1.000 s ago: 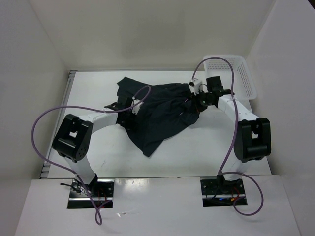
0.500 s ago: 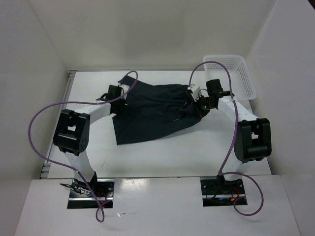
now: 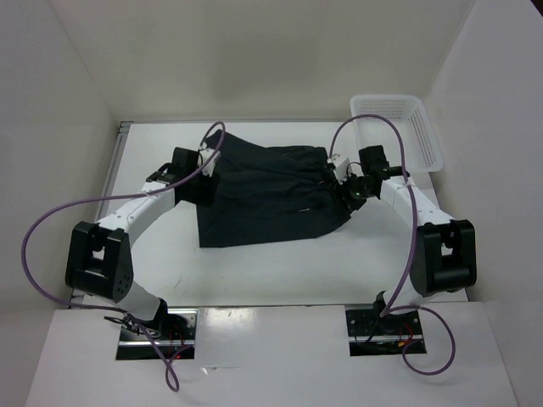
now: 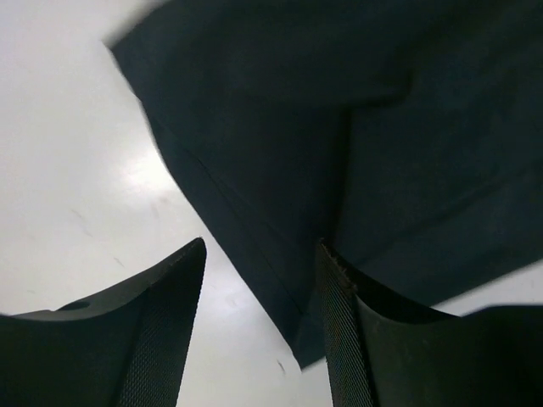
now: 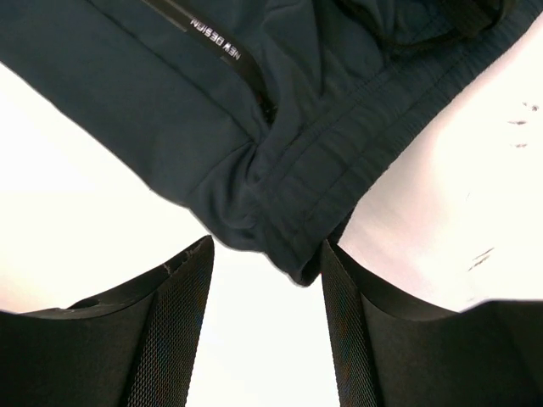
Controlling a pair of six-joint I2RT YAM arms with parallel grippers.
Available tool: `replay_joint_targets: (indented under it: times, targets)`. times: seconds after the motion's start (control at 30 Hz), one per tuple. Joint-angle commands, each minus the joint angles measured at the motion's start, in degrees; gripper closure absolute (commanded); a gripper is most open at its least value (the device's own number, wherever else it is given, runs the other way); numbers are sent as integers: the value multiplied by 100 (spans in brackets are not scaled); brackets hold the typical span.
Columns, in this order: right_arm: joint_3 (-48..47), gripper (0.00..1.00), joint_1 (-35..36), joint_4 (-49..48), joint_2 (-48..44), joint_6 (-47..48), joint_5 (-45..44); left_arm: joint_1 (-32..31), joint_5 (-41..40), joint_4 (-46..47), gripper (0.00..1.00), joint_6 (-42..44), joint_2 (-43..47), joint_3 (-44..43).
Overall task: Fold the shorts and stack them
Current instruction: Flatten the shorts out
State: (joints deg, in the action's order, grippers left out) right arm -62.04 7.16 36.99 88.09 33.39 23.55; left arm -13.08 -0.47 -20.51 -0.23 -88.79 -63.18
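Spread tool (image 4: 261, 250) around shorts (image 4: 339, 127) edge

Shorts spread mid-table, an arm at either side, a basket off in the far right corner.

The shorts (image 3: 267, 195) lie on the table (image 3: 280, 271), roughly at its middle. The left gripper (image 4: 261, 254) sits at their left edge, with its parted fingers above the cloth. The right gripper (image 5: 267, 254) sits at their right edge, the waistband end lying between its fingers. The mesh basket (image 3: 428, 140) stands behind and right of the shorts, apart from them.
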Motion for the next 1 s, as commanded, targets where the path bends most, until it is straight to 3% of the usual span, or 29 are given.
replay_joint_targets:
  times: [0.0, 0.5, 0.7, 0.77, 0.83, 0.9, 0.97]
  targets:
    - [184, 41, 22, 18, -258, -262, 44, -28, 926, -647, 38, 23, 64, 454]
    - [289, 43, -30, -562, -20, -473, -123, -502, 1048, -446, 35, 23, -225, 1106]
    - [341, 44, -30, -930, 137, -473, -175, -502, 979, -260, 55, 23, -411, 1159]
    - [342, 47, -30, -1045, 191, -648, -175, -502, 917, -147, 68, 23, -463, 1159]
    - [342, 54, -30, -1176, 252, -736, -175, -502, 865, -94, 82, 23, -463, 1159]
    - [394, 63, -30, -1317, 252, -912, -175, -502, 864, -93, 90, 23, -516, 1159]
    - [395, 81, -30, -1370, 305, -974, -175, -502, 725, -41, 95, 23, -516, 1106]
